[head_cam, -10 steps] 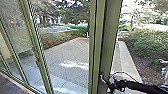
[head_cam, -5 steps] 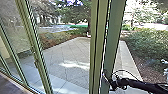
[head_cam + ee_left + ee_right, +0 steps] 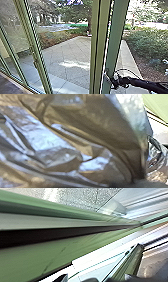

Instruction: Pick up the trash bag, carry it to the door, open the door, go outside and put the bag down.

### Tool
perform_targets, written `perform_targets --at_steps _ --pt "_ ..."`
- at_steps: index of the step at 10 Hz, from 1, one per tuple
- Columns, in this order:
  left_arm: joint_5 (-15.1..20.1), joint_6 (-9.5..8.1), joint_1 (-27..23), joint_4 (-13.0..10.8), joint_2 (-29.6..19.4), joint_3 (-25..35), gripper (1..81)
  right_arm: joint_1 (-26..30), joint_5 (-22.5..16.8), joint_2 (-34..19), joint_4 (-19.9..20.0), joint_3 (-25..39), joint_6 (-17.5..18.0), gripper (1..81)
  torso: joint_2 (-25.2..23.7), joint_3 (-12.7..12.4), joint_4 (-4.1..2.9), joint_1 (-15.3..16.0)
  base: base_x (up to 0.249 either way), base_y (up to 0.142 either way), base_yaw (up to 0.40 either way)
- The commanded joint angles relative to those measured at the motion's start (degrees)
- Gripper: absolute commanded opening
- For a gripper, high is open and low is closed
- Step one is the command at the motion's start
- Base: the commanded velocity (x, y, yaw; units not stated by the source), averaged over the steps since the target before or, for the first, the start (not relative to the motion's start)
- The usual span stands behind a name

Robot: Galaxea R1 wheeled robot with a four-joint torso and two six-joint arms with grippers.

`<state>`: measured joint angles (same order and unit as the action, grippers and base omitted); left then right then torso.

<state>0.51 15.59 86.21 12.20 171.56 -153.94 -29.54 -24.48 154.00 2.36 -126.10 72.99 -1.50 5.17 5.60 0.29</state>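
Note:
The green-framed glass door [image 3: 117,42] stands slightly ajar in the head view, with a narrow bright gap between its edge and the neighbouring post [image 3: 98,45]. From the right, my right arm reaches to the door's lower part, its gripper [image 3: 110,78] up against the green frame. In the right wrist view the green door frame [image 3: 57,253] runs close by. The trash bag [image 3: 92,144], shiny, crumpled and brownish grey, lies right in front of the left wrist camera; how my left gripper stands at it is hidden.
Tall glass panels with green frames [image 3: 32,47] stand at the left. Beyond the glass lies a paved yard [image 3: 70,57], bordered by shrubs [image 3: 147,45] and a mulch bed on the right. A dark indoor floor [image 3: 10,86] shows at lower left.
The door's edge has shifted rightward from the post, and the gap between them has widened. My right gripper has moved a little to the right along with the door frame.

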Motion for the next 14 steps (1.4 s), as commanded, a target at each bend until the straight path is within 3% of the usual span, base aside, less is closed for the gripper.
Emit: perform_targets --at_steps 1,3,6,8,11,14 --pt "3.97 0.23 -1.96 0.89 -0.51 0.04 1.0 9.27 -3.12 -0.33 -0.69 1.74 -0.3 81.1 0.0 0.0 0.0 0.0 0.0 0.0 0.0" --pt "3.97 0.23 -1.96 0.98 -0.51 0.04 1.0 10.93 -4.0 -0.86 -1.84 1.57 -0.91 81.1 0.05 0.04 -0.02 0.06 0.0 0.0 0.0" --pt "3.97 0.14 -1.96 1.07 -0.77 0.04 1.0 14.18 -6.8 -4.37 -6.73 2.27 -1.44 81.1 0.07 0.09 -0.02 0.09 0.0 0.0 0.0" --pt "4.06 0.14 -1.96 1.33 -0.77 0.13 1.0 15.33 -10.5 -5.35 -13.0 3.33 -1.79 81.1 0.09 0.09 -0.02 0.11 0.0 0.0 0.0" --pt "4.15 0.14 -1.88 1.33 -0.77 0.22 1.0 16.56 -15.14 -6.48 -18.69 3.24 -6.35 81.1 0.11 0.13 -0.05 0.13 0.0 0.0 0.0" --pt "4.15 0.14 -1.78 1.42 -0.77 0.22 1.0 19.11 -19.55 -9.57 -25.74 5.52 -6.72 81.1 0.15 0.17 -0.06 0.15 0.0 0.0 0.0"
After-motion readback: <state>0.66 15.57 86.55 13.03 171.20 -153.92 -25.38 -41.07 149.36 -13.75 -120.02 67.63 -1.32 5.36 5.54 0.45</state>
